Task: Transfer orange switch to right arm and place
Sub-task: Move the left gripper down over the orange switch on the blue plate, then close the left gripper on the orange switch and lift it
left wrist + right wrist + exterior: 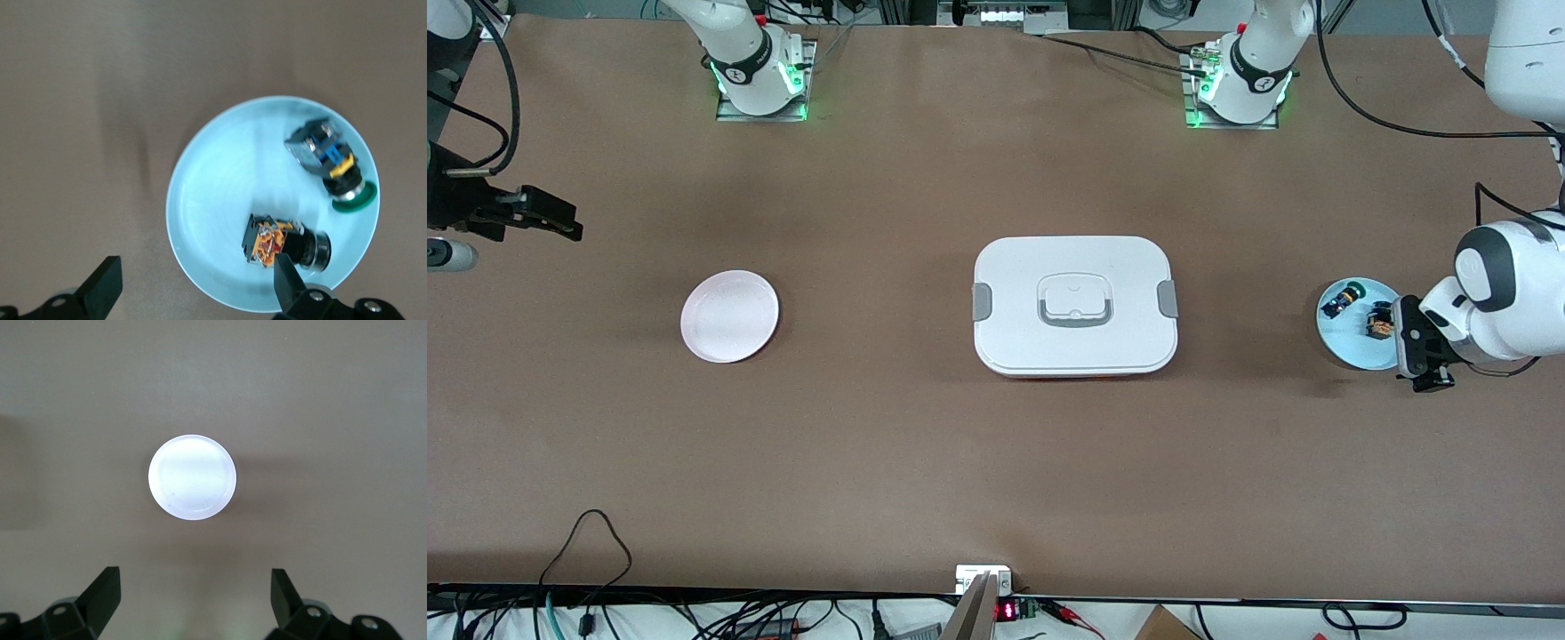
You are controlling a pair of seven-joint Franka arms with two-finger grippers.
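The white rectangular lidded container [1074,307] with grey side clips and a grey handle sits at the middle of the brown table [925,462]. A pale pink round plate [730,316] lies toward the right arm's end of the table, with nothing on it. A light blue round plate [1356,322] lies toward the left arm's end and carries two small parts.

The orange switch [285,243] is one of them: a tiny push-button part lying on its side, with a boxy orange-tan body showing metal terminals and a round black barrel at its other end. It rests on the blue plate, nearer to the front camera than the other part, a small black switch with a blue body and a green cap [331,165], which also lies on its side at the plate's rim. The two parts are apart, not touching.

The left gripper [1421,348] hangs low over the edge of the blue plate, its jaws spread wide and holding nothing; in the left wrist view one black fingertip [285,277] shows just over the orange switch's body, and whether it touches cannot be told.

The right gripper [193,603] waits up over the table's end by the pink plate, jaws wide apart and empty.
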